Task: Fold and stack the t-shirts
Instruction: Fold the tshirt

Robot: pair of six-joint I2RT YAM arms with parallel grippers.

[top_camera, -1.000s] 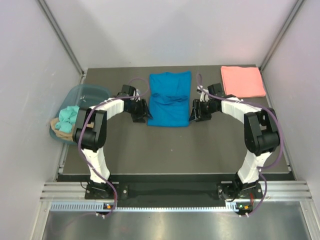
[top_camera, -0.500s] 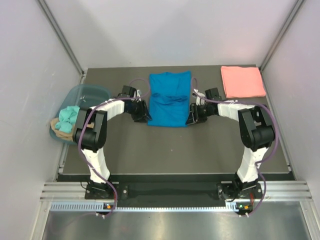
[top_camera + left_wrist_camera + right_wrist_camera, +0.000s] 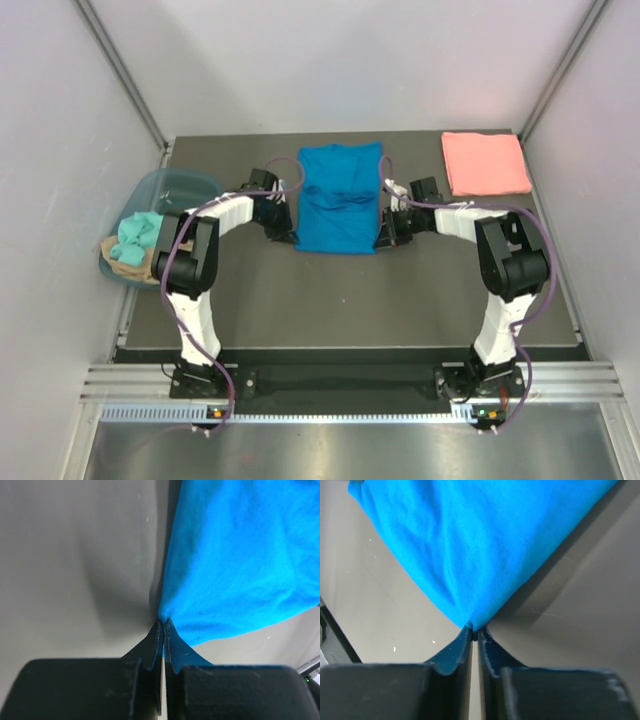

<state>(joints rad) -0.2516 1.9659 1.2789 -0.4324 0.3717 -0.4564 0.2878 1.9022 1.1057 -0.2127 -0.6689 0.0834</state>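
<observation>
From above, the blue shirt (image 3: pixel 338 200) lies partly folded in the middle of the table (image 3: pixel 330 300). The pink shirt (image 3: pixel 486 164) lies folded at the far right corner, well apart from it. The left gripper (image 3: pixel 288 230) and the right gripper (image 3: pixel 386 232) sit at the blue shirt's near corners, one on each side. A tub (image 3: pixel 195 182) with other cloth stands at the left edge.

In the left wrist view, the jaws are pressed together on a thin corner of the blue cloth.

In the right wrist view, the jaws are likewise clamped on a corner tip.

Both holds take very little cloth, so I think a corner may slip out on lifting. Uneven lifting could also skew the fold. No brand or writing can be read anywhere.
</observation>
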